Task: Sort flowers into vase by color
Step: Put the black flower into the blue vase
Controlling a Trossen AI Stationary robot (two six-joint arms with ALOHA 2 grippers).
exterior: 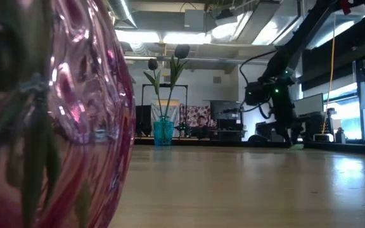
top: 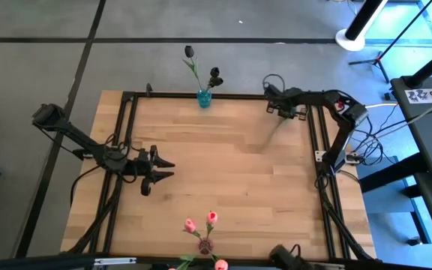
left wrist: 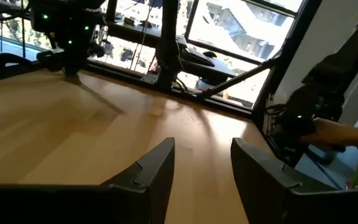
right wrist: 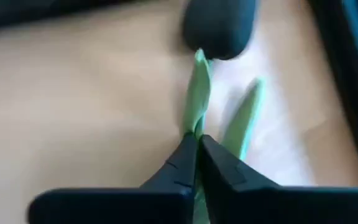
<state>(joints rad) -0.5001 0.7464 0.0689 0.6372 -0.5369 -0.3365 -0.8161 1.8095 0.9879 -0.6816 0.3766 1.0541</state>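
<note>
From above, the right hand sits at the tabletop's far right corner; the left hand waits spread apart. At its wrist, fingers pinch a dark-headed flower's thin stem; it could slip or bend when lifted.

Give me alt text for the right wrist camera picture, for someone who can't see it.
The right gripper is shut on the green stem of a dark-headed flower lying on the wooden table, with a leaf beside the stem.
</note>
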